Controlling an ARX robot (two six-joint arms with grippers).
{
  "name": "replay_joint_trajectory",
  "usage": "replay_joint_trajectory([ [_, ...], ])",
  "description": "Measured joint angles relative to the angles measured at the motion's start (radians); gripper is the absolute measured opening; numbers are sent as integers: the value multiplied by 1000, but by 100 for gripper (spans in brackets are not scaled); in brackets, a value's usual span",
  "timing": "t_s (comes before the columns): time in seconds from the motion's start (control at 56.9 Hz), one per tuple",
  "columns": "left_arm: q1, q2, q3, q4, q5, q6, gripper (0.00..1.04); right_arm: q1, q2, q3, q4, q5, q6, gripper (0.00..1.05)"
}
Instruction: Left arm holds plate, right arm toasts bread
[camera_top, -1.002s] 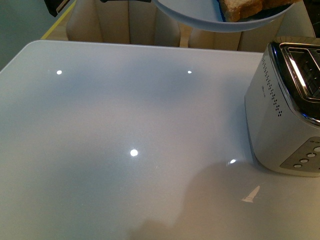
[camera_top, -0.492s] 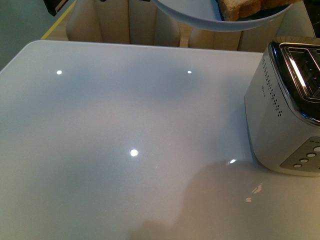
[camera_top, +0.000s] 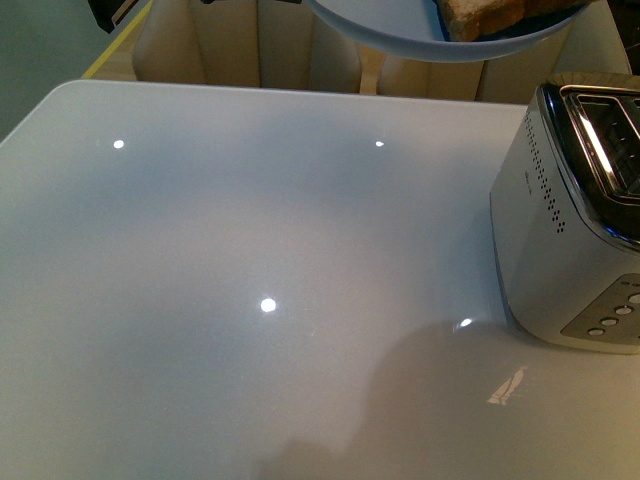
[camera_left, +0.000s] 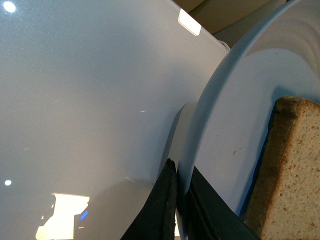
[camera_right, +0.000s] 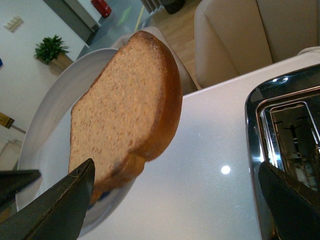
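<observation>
The pale grey-blue plate (camera_top: 400, 30) is held in the air above the table's far edge, cut off by the top of the front view. The bread (camera_top: 485, 15) lies on it. In the left wrist view my left gripper (camera_left: 181, 200) is shut on the plate's rim (camera_left: 210, 115), with the bread (camera_left: 290, 170) close by. In the right wrist view my right gripper (camera_right: 176, 167) is open. One finger (camera_right: 65, 205) is beside the bread (camera_right: 125, 110), which overhangs the plate (camera_right: 45, 130). The other is by the toaster (camera_right: 285, 120). Neither finger touches the bread.
The silver toaster (camera_top: 560, 230) stands at the table's right side, slots up, buttons on its near face. The glossy white table (camera_top: 250, 300) fills the front view. Cream chairs (camera_top: 240, 45) stand behind its far edge.
Plate, bread and toaster hold still. Only a small bright reflection on the table near the toaster shifts.
</observation>
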Motion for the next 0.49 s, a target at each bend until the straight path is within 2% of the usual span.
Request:
replay_joint_trajectory([
  [0.264, 0, 0, 0, 0, 0, 0, 3, -18, 98, 49, 103, -69, 151, 96],
  [0.404, 0, 0, 0, 0, 0, 0, 3, -5, 126, 73, 122, -73, 194, 95],
  [0.492, 0, 0, 0, 0, 0, 0, 3, 4, 140, 76, 125, -82, 212, 83],
])
